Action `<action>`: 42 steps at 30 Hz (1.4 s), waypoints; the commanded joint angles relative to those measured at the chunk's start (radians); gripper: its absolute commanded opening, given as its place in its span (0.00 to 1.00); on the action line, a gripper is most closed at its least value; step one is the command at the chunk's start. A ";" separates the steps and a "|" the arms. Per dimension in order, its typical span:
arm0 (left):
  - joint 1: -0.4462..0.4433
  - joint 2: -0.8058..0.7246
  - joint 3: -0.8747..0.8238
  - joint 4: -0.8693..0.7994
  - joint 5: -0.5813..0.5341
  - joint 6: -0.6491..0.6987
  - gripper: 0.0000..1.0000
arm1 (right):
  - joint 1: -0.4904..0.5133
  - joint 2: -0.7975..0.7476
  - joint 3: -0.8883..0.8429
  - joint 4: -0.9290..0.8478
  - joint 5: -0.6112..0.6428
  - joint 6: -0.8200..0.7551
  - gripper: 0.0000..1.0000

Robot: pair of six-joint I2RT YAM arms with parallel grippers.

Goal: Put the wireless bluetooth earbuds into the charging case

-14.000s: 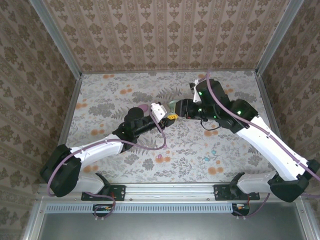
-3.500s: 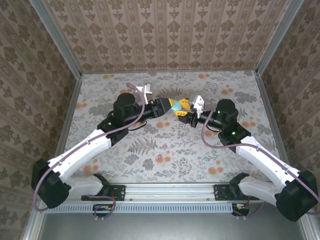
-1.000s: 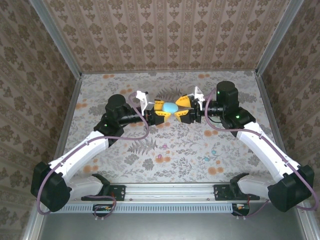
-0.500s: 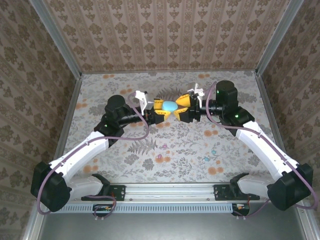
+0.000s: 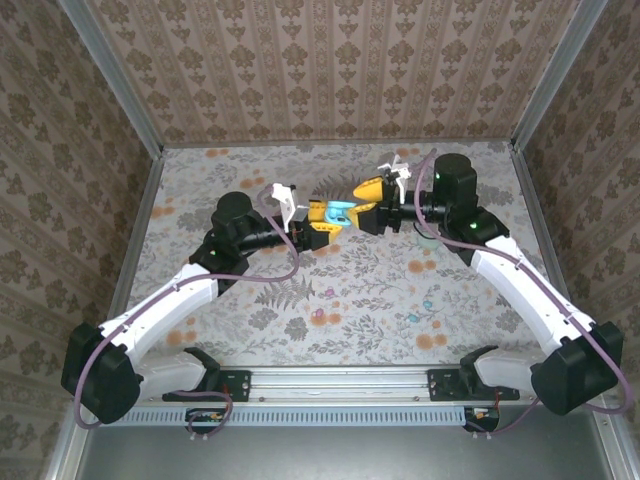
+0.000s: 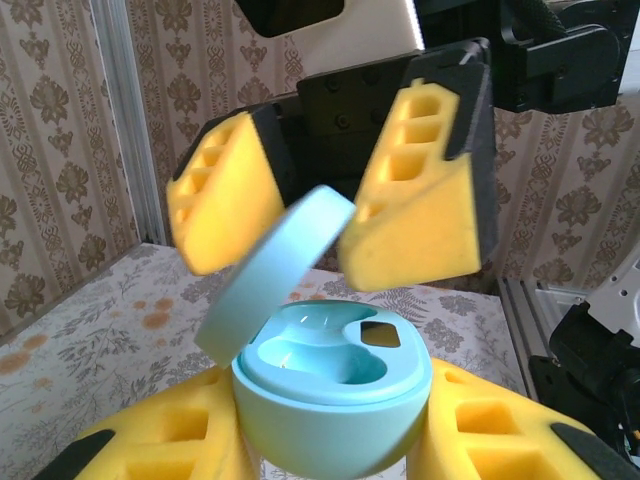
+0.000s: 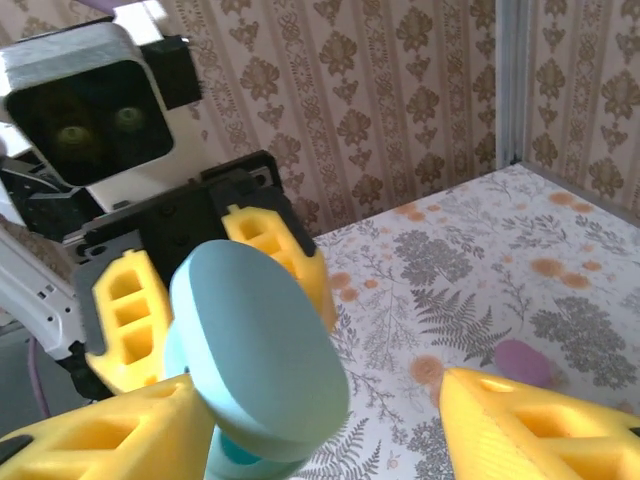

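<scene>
Cyan charging case [image 6: 330,400], lid [image 6: 275,275] tipped open, clamped in left gripper [image 5: 322,219] jaws; right gripper [image 5: 372,203] jaws spread wide either side of lid.

Robot test cell, wallpapered walls [image 5: 340,70], aluminium frame [image 5: 111,75], floral cloth [image 5: 350,300]

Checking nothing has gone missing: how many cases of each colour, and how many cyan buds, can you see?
cyan case: 1
pink case: 1
pale green case: 1
cyan buds: 2
Total: 5
</scene>
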 commanded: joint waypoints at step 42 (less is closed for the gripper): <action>-0.045 -0.094 -0.139 0.182 -0.244 -0.079 0.29 | -0.348 -0.104 -0.529 -0.628 0.543 0.664 0.52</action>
